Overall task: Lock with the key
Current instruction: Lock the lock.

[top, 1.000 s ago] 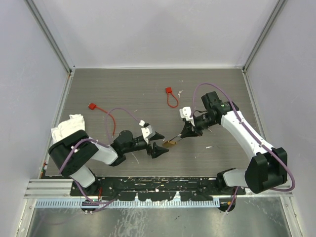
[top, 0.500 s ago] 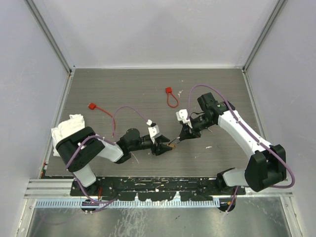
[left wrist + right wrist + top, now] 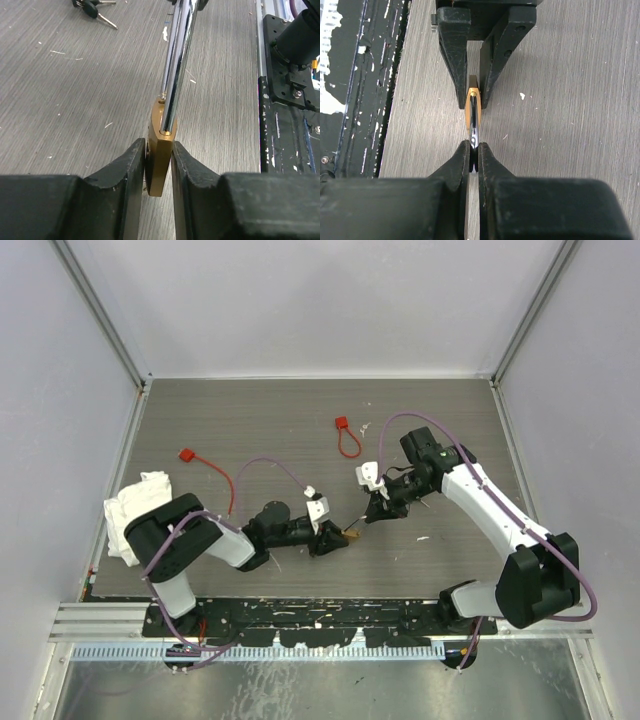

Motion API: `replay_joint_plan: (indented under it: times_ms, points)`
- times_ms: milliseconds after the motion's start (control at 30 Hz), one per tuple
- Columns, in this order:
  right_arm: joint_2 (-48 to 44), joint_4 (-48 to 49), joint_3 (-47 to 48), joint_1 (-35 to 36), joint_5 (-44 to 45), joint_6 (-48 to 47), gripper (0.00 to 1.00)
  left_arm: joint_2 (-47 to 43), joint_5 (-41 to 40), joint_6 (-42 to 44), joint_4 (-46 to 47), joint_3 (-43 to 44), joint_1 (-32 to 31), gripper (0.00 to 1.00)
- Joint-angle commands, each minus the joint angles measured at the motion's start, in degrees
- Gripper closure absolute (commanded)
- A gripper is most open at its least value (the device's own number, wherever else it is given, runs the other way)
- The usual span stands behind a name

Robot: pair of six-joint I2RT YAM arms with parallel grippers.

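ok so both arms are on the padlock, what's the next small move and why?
Probably squeeze the left gripper firmly on the padlock body. Its fingers flank the brass, but a firm grip isn't clear, and the right gripper alone pinches the shackle. Only then could the right let go for the keys.

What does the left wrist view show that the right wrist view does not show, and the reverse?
Only the left wrist view: the keys, lying untouched on the table beyond the padlock. Only the right wrist view: the right gripper pinching the shackle. Both: the brass padlock clamped between the fingers of the left gripper, with its shackle pointing away from that gripper.
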Motion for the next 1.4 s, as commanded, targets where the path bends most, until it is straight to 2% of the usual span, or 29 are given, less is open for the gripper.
replay_joint_plan:
  times_ms: [0,367,433,533,633,1033,1367]
  points:
    - [-0.15,2.04,1.05,0.11,-2.97,-0.51,0.99,1.29,1.12,0.76,2.45,1.75,-0.28,0.76]
    - [1.73,2.68,-2.13,1.53,-1.91,-5.17,0.99,4.41,0.89,0.52,5.06,1.91,-0.28,0.79]
    - [2.03,2.65,-2.65,1.75,-1.98,-6.17,0.99,4.94,0.65,0.72,5.07,2.07,-0.29,0.84]
    - [2.77,2.89,-2.97,2.17,-1.72,-6.41,0.99,6.1,0.55,1.07,5.0,2.55,-0.23,0.96]
    - [3.45,3.26,-3.38,2.93,-1.36,-6.74,0.99,6.84,0.32,1.73,4.68,2.85,-0.29,0.99]
    - [3.17,-3.6,-2.98,3.81,-3.58,-15.27,0.99,6.07,-3.16,5.88,3.93,2.02,-1.71,1.0]
    - [2.0,-3.39,-4.17,3.87,-2.7,-17.31,0.99,6.14,-4.62,7.31,3.96,2.09,-2.0,1.0]
